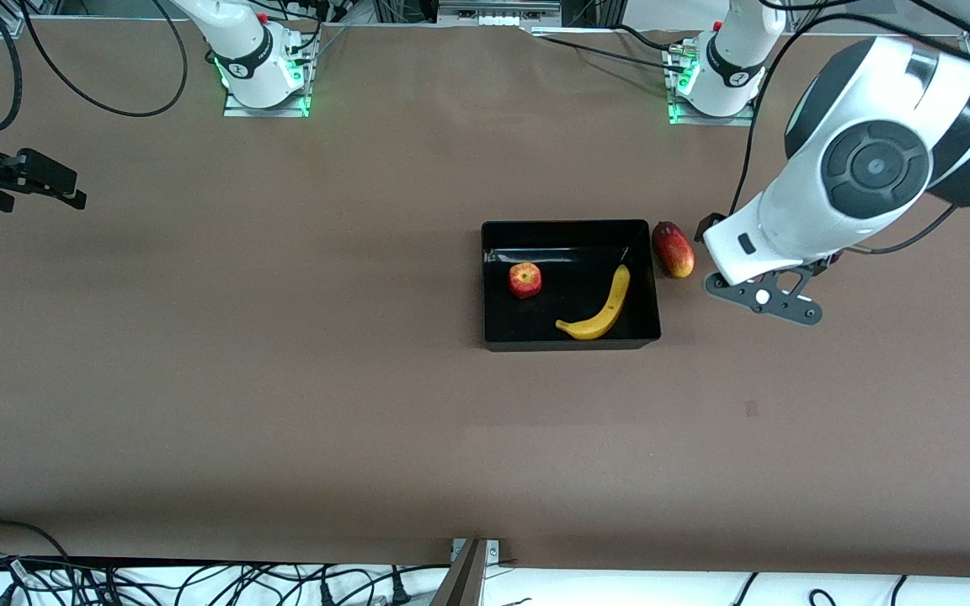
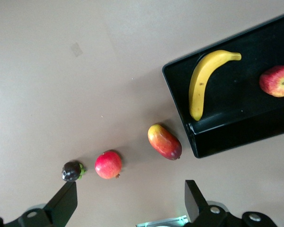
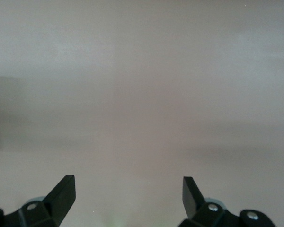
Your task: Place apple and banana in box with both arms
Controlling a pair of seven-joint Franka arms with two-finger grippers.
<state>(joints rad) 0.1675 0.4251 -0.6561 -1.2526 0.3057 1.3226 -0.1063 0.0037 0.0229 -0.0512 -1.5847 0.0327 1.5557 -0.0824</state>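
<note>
Black box (image 1: 571,341) on the counter already holds apple (image 1: 524,279) and banana (image 1: 599,306). Left end effector (image 2: 128,201) hangs spread and empty over counter beside the mango (image 1: 674,249); right end effector (image 3: 128,196) likewise spread, waiting near the table's end. Risk: a low retreat could knock mango or box.

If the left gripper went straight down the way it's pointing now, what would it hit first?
Probably bare table: the left gripper, fingers open, faces the cloth near the pomegranate and mango. Depth is unclear, so a finger might clip either fruit.
</note>
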